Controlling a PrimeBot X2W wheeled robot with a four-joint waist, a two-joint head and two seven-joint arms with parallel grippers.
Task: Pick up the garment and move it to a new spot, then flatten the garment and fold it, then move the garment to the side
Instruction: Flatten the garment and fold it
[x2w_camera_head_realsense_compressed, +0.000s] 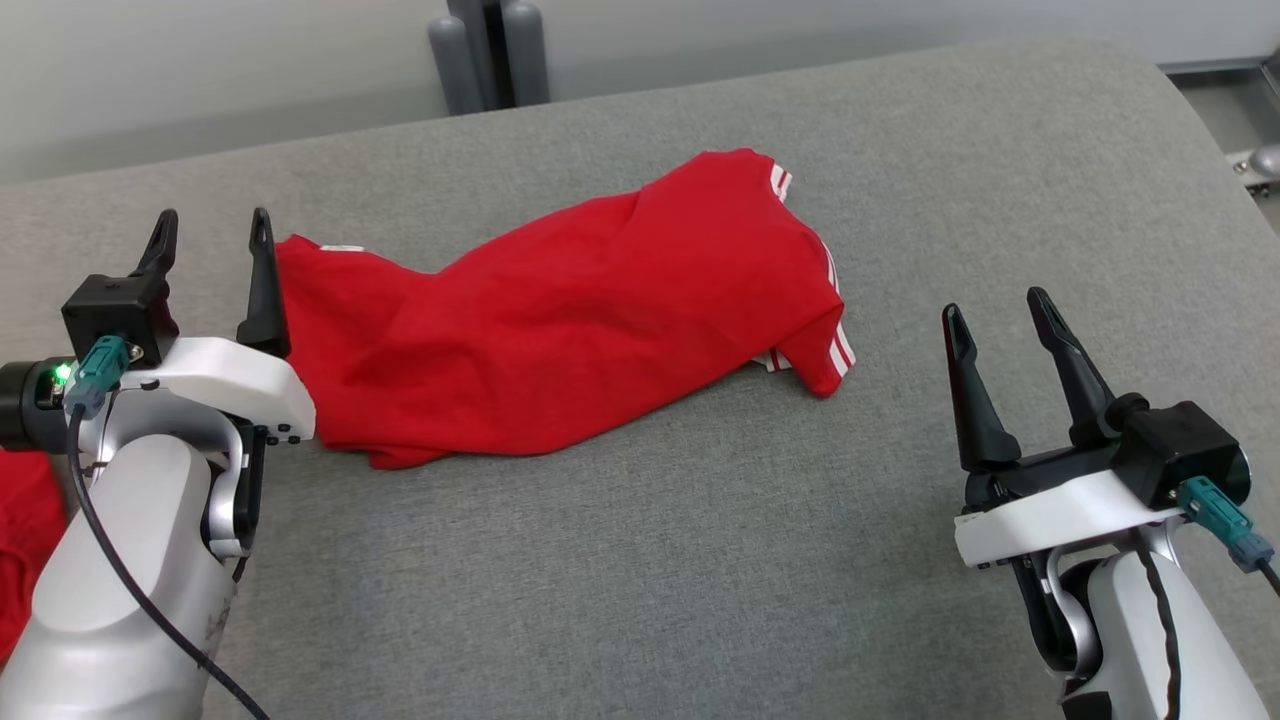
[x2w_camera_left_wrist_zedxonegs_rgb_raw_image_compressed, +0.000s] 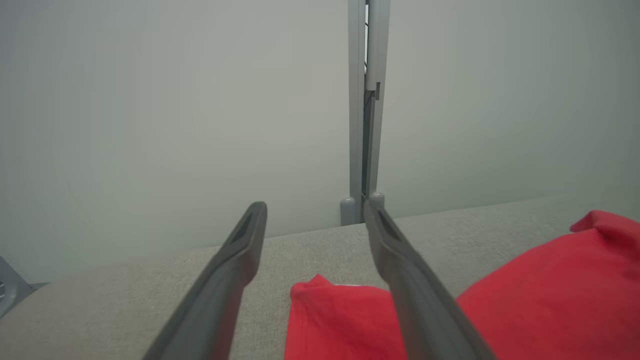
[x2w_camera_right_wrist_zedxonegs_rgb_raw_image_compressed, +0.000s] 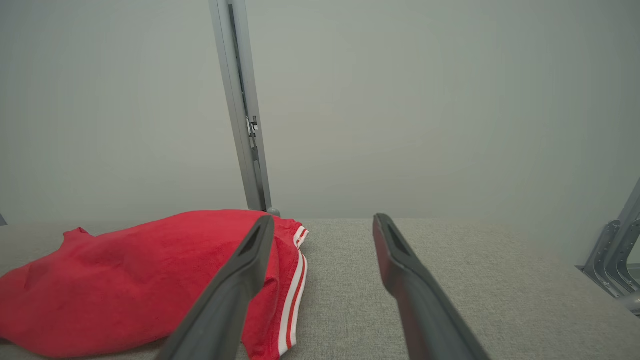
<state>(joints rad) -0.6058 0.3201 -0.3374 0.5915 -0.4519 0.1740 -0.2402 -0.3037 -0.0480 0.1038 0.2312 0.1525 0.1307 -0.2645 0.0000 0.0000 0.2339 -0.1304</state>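
The garment (x2w_camera_head_realsense_compressed: 560, 320) is a red shirt with white stripes on its sleeves, lying crumpled across the middle of the grey padded table (x2w_camera_head_realsense_compressed: 700, 560). My left gripper (x2w_camera_head_realsense_compressed: 212, 232) stands open at the garment's left end, its right finger right at the cloth edge. In the left wrist view a corner of the garment (x2w_camera_left_wrist_zedxonegs_rgb_raw_image_compressed: 340, 320) lies below and between the spread fingers of the left gripper (x2w_camera_left_wrist_zedxonegs_rgb_raw_image_compressed: 315, 212), with nothing held. Off to the garment's right, my right gripper (x2w_camera_head_realsense_compressed: 1000, 305) stands open and apart from it. The right wrist view has the garment (x2w_camera_right_wrist_zedxonegs_rgb_raw_image_compressed: 130, 280) left of the open right gripper (x2w_camera_right_wrist_zedxonegs_rgb_raw_image_compressed: 325, 222).
More red cloth (x2w_camera_head_realsense_compressed: 25, 530) shows at the lower left edge behind my left arm. A grey post (x2w_camera_head_realsense_compressed: 490, 50) stands behind the table's far edge. Metal frame parts (x2w_camera_head_realsense_compressed: 1255, 160) sit past the table's right end. Bare grey surface lies in front of the garment.
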